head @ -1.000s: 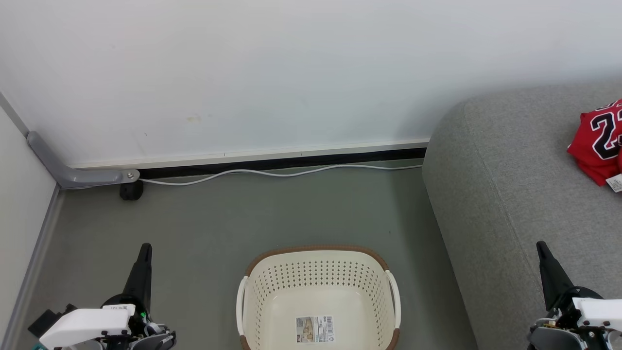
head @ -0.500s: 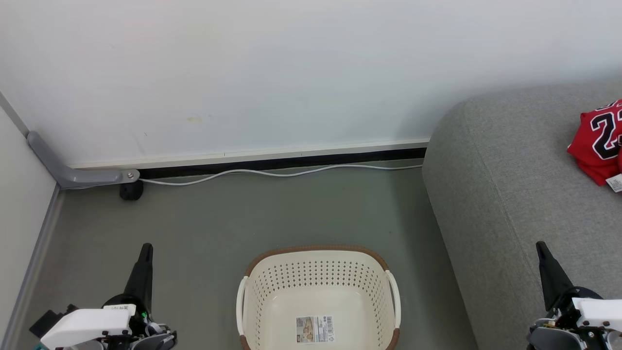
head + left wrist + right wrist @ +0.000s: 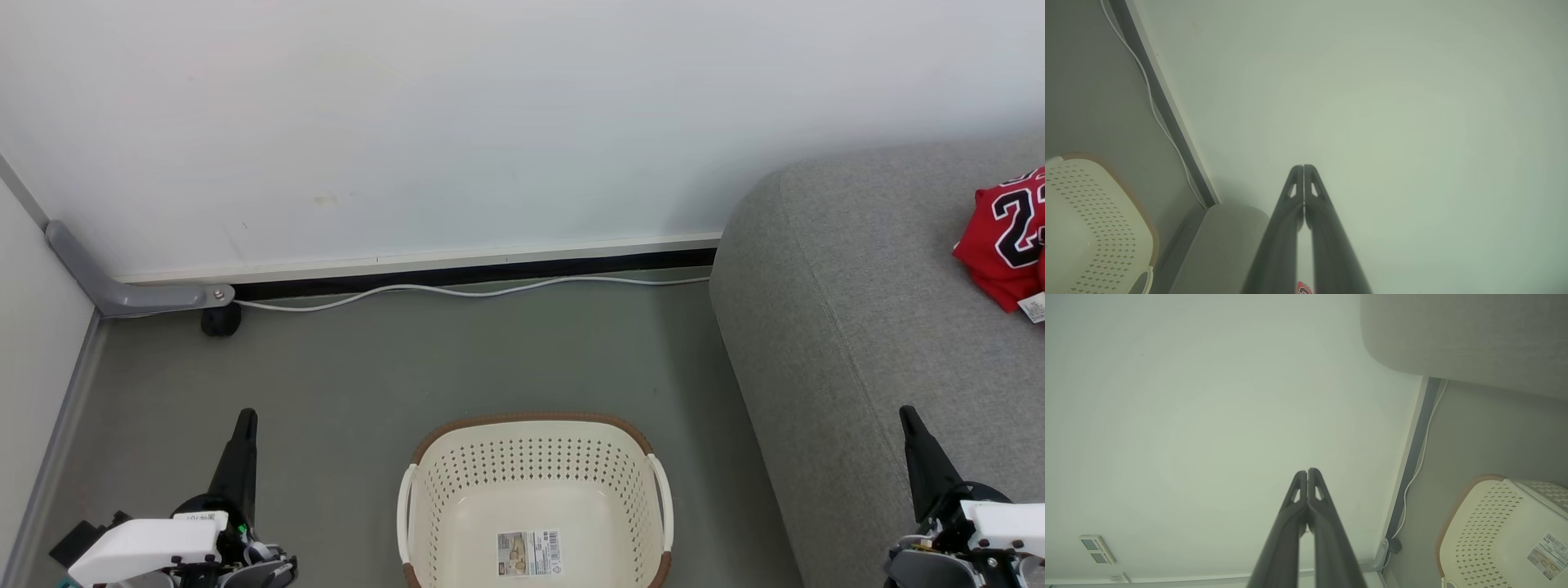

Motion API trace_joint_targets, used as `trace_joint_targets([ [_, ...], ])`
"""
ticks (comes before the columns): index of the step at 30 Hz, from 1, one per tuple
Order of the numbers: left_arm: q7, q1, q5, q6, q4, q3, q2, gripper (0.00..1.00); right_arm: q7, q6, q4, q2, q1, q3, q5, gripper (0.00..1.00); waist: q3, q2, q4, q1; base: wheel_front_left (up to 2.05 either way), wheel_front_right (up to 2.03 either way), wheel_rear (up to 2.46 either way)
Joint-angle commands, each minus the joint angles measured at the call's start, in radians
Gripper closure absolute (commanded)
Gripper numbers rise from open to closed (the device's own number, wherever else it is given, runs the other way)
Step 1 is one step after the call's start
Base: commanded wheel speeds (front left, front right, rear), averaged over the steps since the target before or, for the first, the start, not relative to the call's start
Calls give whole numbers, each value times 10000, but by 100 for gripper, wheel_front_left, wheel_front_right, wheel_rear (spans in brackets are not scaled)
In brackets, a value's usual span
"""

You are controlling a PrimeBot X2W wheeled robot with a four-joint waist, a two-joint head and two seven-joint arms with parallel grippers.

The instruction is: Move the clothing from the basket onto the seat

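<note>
My left hand (image 3: 244, 420) and right hand (image 3: 908, 415) are both closed tight, holding nothing. The basket (image 3: 531, 419) sits between them; the clothing (image 3: 1002, 245) lies on the seat (image 3: 849, 294).

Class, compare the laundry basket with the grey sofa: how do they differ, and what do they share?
The basket is cream perforated plastic; the sofa is grey woven fabric. The basket is far smaller than the sofa. The basket's bottom shows just a paper label, while the sofa bears the red clothing. Both stand on the floor.
</note>
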State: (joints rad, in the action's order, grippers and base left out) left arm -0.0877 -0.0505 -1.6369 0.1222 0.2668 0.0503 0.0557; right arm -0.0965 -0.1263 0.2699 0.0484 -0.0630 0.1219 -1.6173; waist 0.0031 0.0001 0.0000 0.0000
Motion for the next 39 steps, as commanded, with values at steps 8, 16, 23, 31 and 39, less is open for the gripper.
trace_joint_targets([
  [8,-50,-553,70,84,-228,379,131,100,-99,-44,-256,84,-440,-165,18,100,0,-1,0,0,0,0,0],
  [16,-70,-555,92,84,-227,405,113,100,-107,-44,-256,76,-441,-154,26,100,0,-1,0,0,0,0,0],
  [23,-87,-557,109,84,-226,425,98,100,-114,-44,-255,71,-442,-146,33,100,0,-1,0,0,0,0,0],
  [31,-106,-559,129,84,-225,449,81,100,-122,-44,-255,64,-443,-136,41,100,0,-1,0,0,0,0,0],
  [39,-122,-560,145,84,-224,469,68,100,-128,-44,-254,59,-444,-128,48,100,0,-1,0,0,0,0,0],
])
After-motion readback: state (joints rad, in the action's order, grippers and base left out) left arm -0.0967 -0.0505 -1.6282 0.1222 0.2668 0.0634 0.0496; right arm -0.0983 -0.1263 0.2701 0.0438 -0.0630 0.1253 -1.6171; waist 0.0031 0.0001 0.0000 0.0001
